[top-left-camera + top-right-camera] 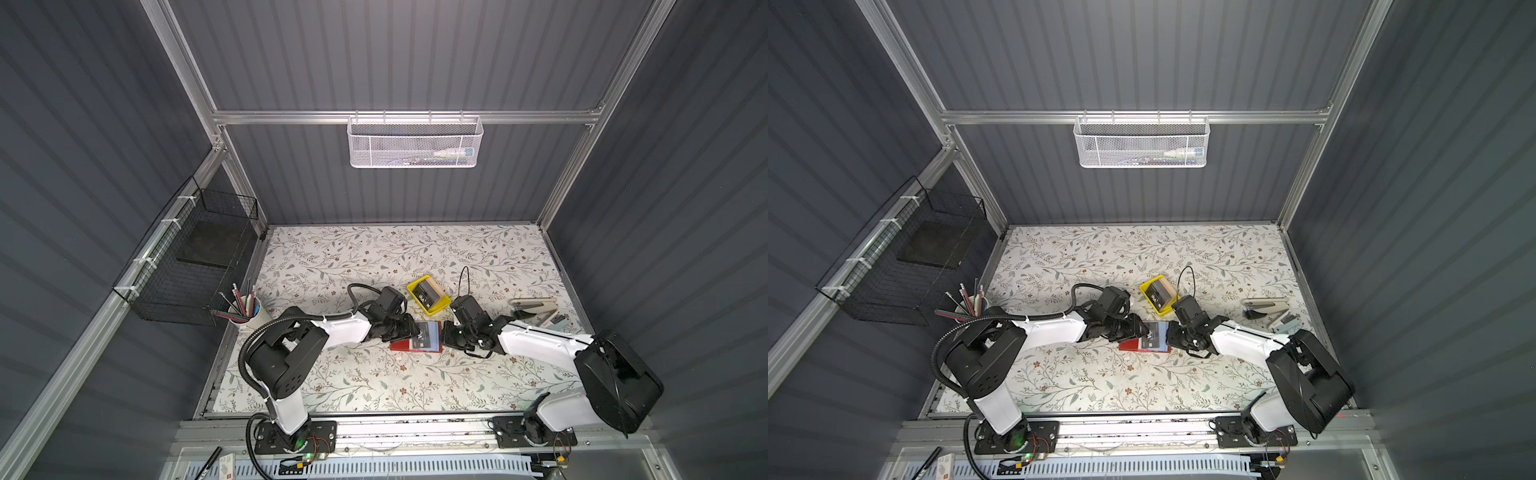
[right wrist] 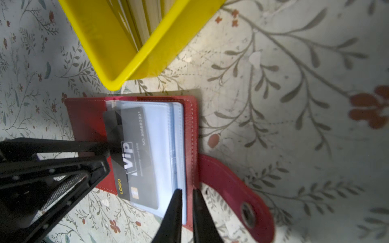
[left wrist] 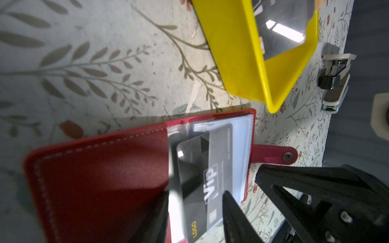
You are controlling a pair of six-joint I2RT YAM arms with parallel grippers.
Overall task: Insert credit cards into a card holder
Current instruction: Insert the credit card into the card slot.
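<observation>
Two tools meet over the card holder (image 1: 402,345) (image 1: 1130,345), which in both top views lies open near the middle of the floral tabletop (image 1: 332,257), red cover down and clear sleeves up. One dark credit card (image 2: 131,160) with white "Vip" lettering lies across the sleeves. Its side toward the right tool is hazy under a clear sleeve, its side toward the left tool is bare and crisp, and one corner overhangs the holder's edge. The left tool (image 3: 195,195) has its jaws roughly half apart, one on each side of that card's end; whether they squeeze it cannot be told. The right tool (image 2: 187,192) has its jaws almost together, pinching the outer edge of the sleeve stack beside the cover's stitched border. Just beyond the holder sits a yellow tray (image 2: 99,42) holding more cards (image 1: 428,293).
</observation>
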